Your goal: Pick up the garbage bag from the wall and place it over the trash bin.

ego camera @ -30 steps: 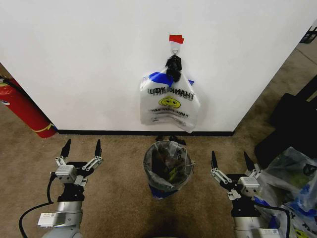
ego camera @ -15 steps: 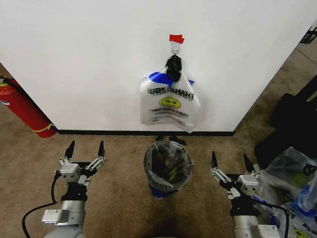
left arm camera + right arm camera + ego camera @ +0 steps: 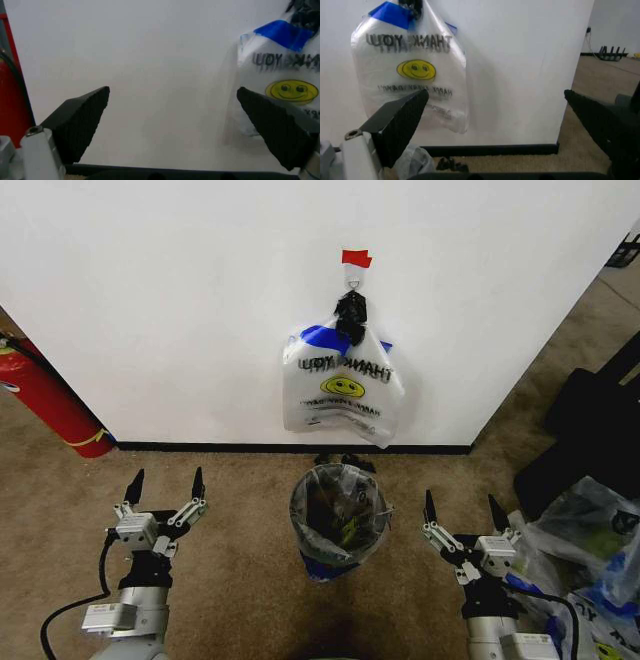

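The garbage bag, translucent white with a yellow smiley and blue handles, hangs on the white wall from a small hook under a piece of red tape. Crumpled black plastic is bunched at its top. The trash bin stands on the carpet right below it, lined and with rubbish inside. My left gripper is open, low and left of the bin. My right gripper is open, low and right of the bin. The left wrist view has the bag beyond the open left gripper. The right wrist view has the bag beyond the open right gripper.
A red fire extinguisher leans at the wall on the far left. Filled plastic bags and a dark object crowd the right side. A black baseboard runs along the wall. Brown carpet lies between the grippers and the bin.
Both grippers have shifted only slightly: the left nudged toward the bin and back, the right slid a little lower in the head view. Bag and bin are unmoved.
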You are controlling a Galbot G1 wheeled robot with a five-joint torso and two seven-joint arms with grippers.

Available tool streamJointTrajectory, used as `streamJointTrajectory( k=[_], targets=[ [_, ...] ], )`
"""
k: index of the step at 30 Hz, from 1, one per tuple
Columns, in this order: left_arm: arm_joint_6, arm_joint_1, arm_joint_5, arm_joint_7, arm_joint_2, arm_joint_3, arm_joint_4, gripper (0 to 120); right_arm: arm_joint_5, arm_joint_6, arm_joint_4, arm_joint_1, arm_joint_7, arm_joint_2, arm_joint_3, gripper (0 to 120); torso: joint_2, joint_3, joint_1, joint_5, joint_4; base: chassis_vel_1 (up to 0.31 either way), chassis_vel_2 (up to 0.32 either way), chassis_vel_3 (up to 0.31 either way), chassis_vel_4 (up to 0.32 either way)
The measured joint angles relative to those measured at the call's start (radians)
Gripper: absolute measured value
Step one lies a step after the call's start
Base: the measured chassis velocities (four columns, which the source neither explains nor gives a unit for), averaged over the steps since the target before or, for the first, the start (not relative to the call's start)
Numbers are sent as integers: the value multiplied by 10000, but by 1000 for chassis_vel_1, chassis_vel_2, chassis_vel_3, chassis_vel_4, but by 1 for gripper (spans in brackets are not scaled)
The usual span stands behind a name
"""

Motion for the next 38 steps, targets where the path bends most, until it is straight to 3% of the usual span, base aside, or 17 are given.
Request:
streamJointTrajectory(
  k=[38],
  targets=[
    [59, -12, 397, -158, -80, 479, 37, 100, -171, 121, -292, 65, 51, -87, -161, 100, 0, 0, 0, -1, 0, 0, 0, 0, 0]
  ],
)
